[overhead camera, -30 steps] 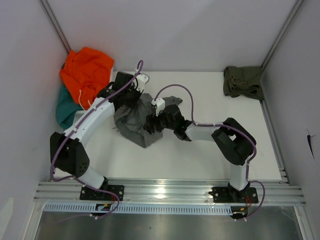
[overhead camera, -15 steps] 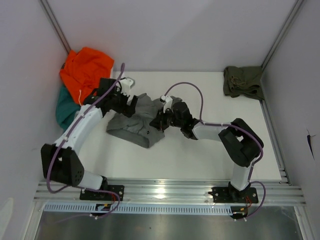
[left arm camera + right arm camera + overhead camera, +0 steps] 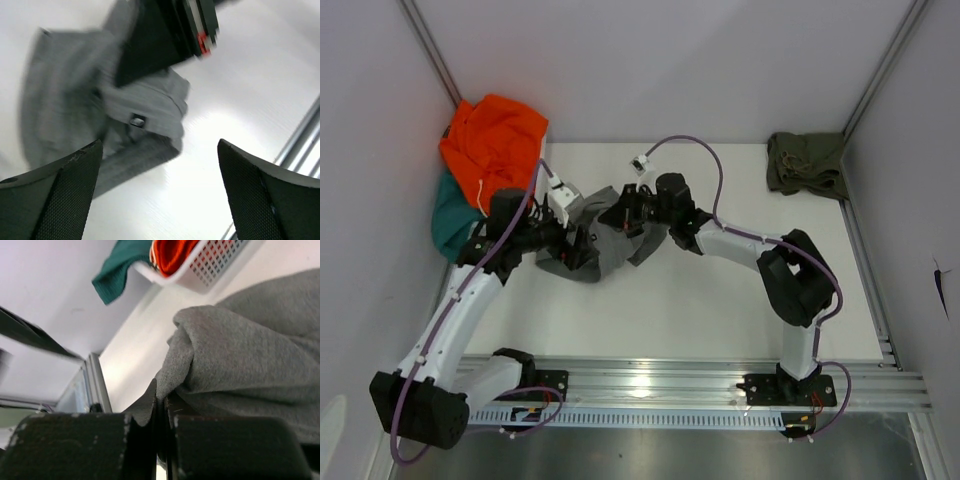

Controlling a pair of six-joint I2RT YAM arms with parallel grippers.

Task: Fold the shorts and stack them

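Note:
The grey shorts (image 3: 620,243) lie bunched at mid-table, and my right gripper (image 3: 622,214) is shut on a fold of them. In the right wrist view the grey shorts (image 3: 250,355) are pinched between the closed right gripper (image 3: 163,412). My left gripper (image 3: 586,247) stands open at the left edge of the cloth. In the left wrist view its fingertips (image 3: 60,195) are spread wide over bare table, with the grey shorts (image 3: 70,110) just ahead and nothing between them. The olive green shorts (image 3: 807,163) lie folded at the far right corner.
An orange garment (image 3: 495,138) and a teal garment (image 3: 450,215) are heaped in a white basket (image 3: 212,265) at the far left. Grey walls close in on both sides, and a metal rail (image 3: 650,380) runs along the near edge.
My left gripper has opened, let go of the grey shorts and drawn back toward the near left. My right gripper has shut on the cloth and carried it toward the far side.

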